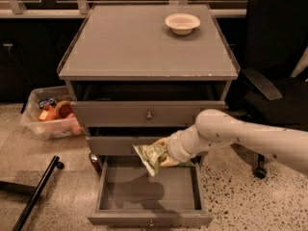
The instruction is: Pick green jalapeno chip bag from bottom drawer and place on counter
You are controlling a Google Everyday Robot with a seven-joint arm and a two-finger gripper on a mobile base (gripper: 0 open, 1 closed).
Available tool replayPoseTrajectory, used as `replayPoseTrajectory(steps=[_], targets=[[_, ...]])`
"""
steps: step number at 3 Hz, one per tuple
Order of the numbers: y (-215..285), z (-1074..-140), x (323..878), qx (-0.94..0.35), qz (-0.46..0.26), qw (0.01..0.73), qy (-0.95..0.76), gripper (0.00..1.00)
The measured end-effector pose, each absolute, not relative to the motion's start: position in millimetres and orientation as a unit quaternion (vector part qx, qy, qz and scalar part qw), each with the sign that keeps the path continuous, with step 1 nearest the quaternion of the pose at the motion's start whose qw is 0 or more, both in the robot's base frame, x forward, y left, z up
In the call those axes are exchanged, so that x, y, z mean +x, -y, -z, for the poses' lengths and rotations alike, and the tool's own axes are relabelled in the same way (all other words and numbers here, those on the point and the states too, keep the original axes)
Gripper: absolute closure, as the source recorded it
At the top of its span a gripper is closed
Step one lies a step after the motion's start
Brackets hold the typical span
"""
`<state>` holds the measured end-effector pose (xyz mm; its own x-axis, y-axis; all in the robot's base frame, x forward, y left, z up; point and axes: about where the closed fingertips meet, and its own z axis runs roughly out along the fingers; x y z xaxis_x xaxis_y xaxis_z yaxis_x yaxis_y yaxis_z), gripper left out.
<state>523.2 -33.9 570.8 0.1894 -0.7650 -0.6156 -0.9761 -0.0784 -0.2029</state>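
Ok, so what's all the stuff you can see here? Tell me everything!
counter: one, grey, top of the cabinet
bowl: one, white, back right of the counter
upper drawers: two, grey, under the counter
bottom drawer: one, grey, lowest, pulled open
chip bag: one, green, held above the bottom drawer
bin: one, clear, orange things inside, floor left
chair: one, black, right
pole: one, black, floor lower left
arm: one, white, reaching from the right
claw: one, gripping the chip bag
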Motion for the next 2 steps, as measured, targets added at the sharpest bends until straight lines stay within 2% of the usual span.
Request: replayPoseTrajectory(steps=[1,2], targets=[[24.3,-654.5,537.7,-0.712,-0.145,0.337,-0.599,1.00],[24.3,-654.5,537.7,-0.712,-0.145,0.337,-0.599,1.00]])
